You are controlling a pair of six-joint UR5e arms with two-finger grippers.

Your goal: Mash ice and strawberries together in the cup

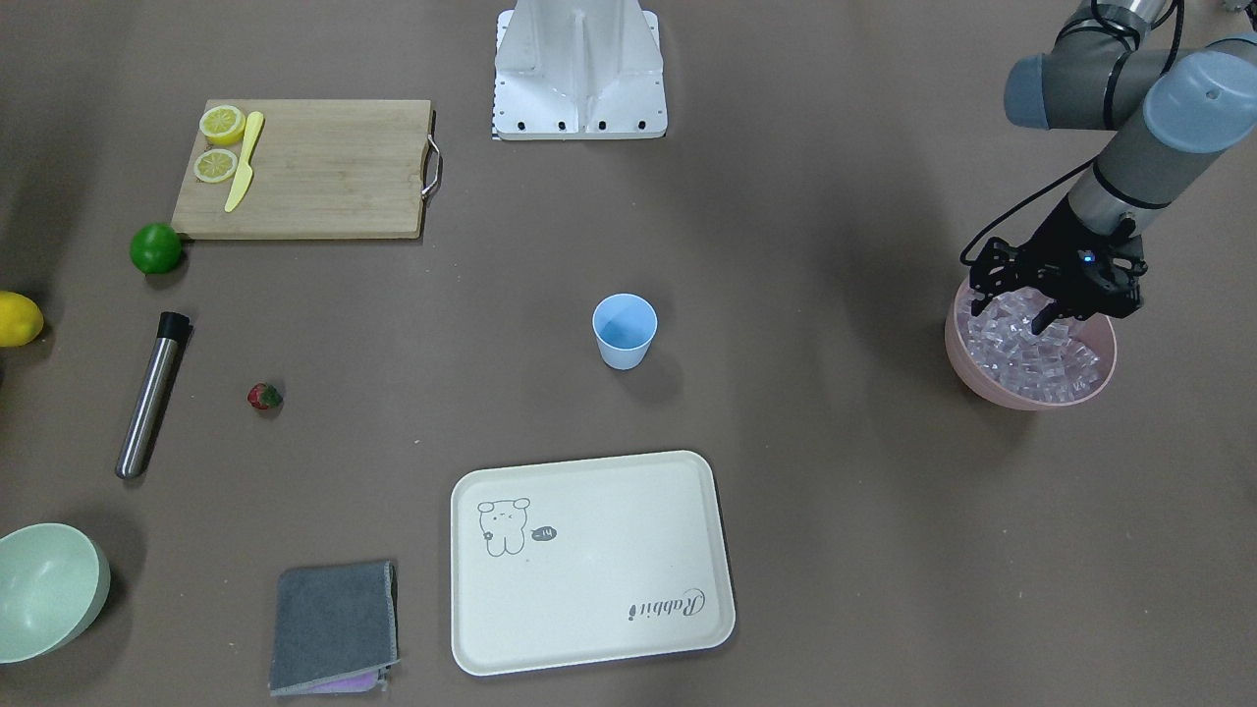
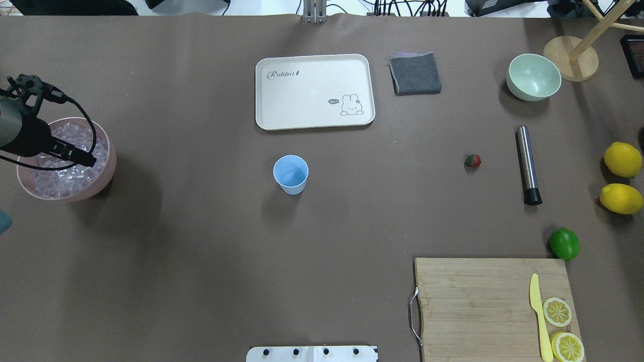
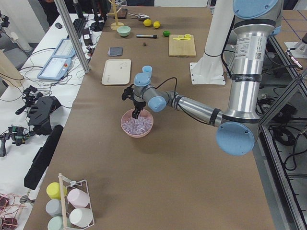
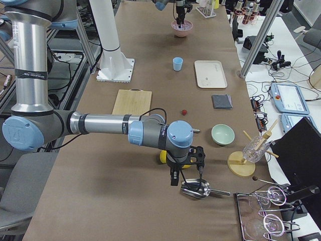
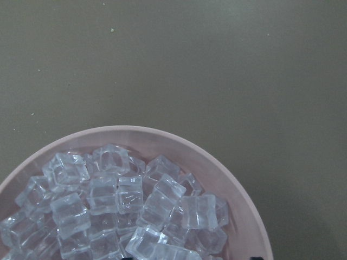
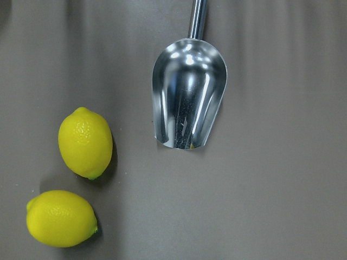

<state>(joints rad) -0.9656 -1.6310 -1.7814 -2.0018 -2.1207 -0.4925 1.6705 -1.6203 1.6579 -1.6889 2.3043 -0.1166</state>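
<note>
While the cup [image 1: 624,332] is standing upright and empty near the middle of the table [image 1: 845,511], the left end effector [image 1: 1013,314] is hanging right over the pink bowl [image 1: 1021,401]. Its fingers are spread wide, with their tips still above the ice [image 1: 1041,365]. Taking the view from behind the robot, that bowl is sitting at nine o'clock from the cup and well apart from it, so any cube is facing a long carry across. I'm reading this as the opening step, picking ice, with nothing in the cup yet. Whether a cube is already sitting between the fingers, I can't make out. The strawberry [image 1: 264,397] is lying alone at three o'clock from the cup. Just past it the steel muddler [image 1: 152,393] is lying flat, waiting for the mashing. The right end effector [image 4: 186,176] is hovering off at the far three o'clock end, above a metal scoop [image 6: 187,92] beside two lemons [image 6: 85,142]. Its fingers are set wide open. My guess is it's going for that scoop, perhaps for the ice.
</note>
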